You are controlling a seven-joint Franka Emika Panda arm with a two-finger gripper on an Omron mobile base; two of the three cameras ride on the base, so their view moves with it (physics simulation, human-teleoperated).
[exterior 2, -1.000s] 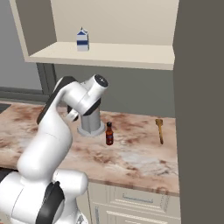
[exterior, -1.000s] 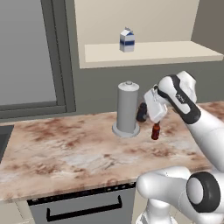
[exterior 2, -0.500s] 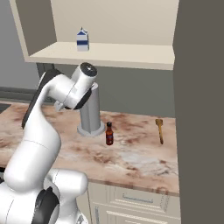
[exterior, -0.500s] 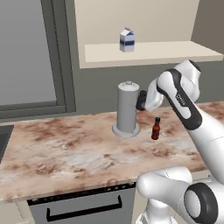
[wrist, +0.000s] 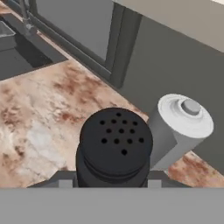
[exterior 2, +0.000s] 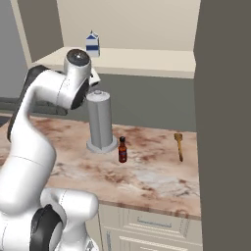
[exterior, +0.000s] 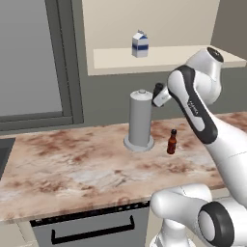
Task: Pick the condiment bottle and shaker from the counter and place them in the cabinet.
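Hand view: the squat black shaker, its domed top perforated, is gripped by the hand above the marbled table. The slim red-brown condiment bottle stands beside a smooth grey cylinder.

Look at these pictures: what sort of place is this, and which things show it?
A simulated kitchen, most likely: a marbled stone counter with a condiment bottle on it, a milk carton in the open cabinet above, and drawer fronts below.

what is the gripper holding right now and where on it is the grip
The gripper holds the black shaker, clamped low on its body; the perforated top stands clear above the fingers. The exact contact is hidden at the frame's bottom.
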